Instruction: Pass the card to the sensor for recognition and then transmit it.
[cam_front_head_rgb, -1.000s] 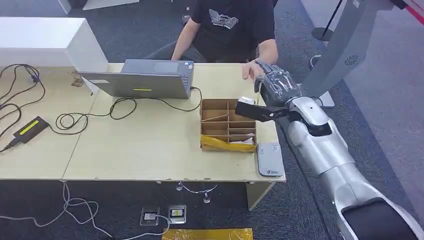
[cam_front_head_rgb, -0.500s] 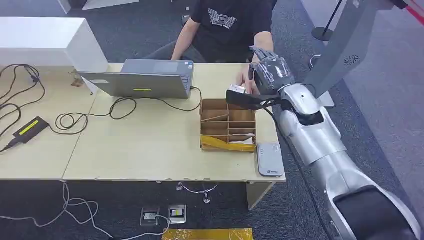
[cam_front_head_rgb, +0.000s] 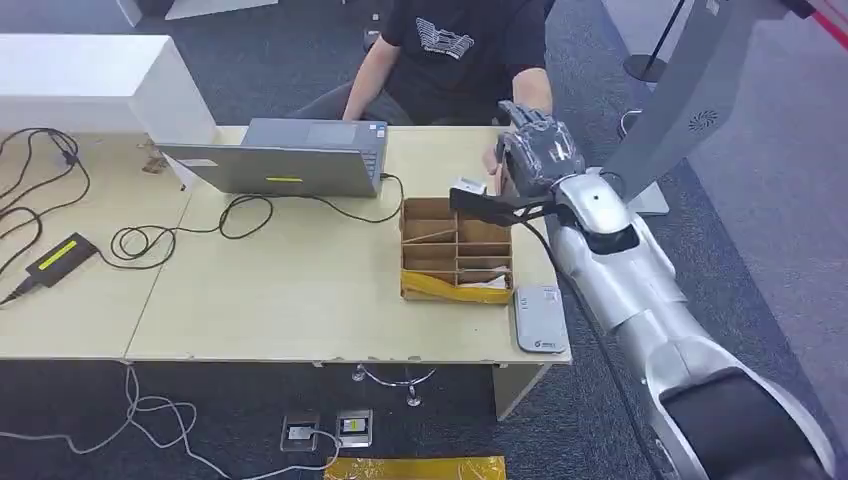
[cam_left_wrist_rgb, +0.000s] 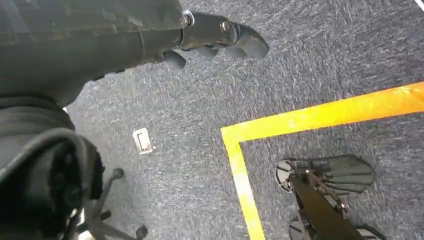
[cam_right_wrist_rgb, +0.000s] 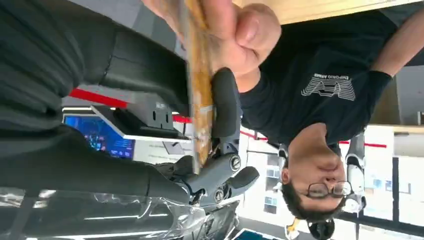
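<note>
Two hands on it: you've got the card pinched in the right robot hand, and in the right wrist view a person's hand is gripping the same card.
Where it is: up above the far right corner of the cardboard organizer, on the person's side of it.
Left robot hand: left robot hand hangs over carpet, nothing in it, fingers look loosely curled.
How the card handles: I'd guess thin, light, stiff and slick, so it'll slide out if you squeeze the faces lazily. Keep hold near one end so the other end stays free for the person to take.
Sensor: grey reader sits flat on the bench just beside the organizer's near right corner.
In the way: organizer walls right under your arm; laptop and its cable lie on the organizer's left, well apart from the handover.
</note>
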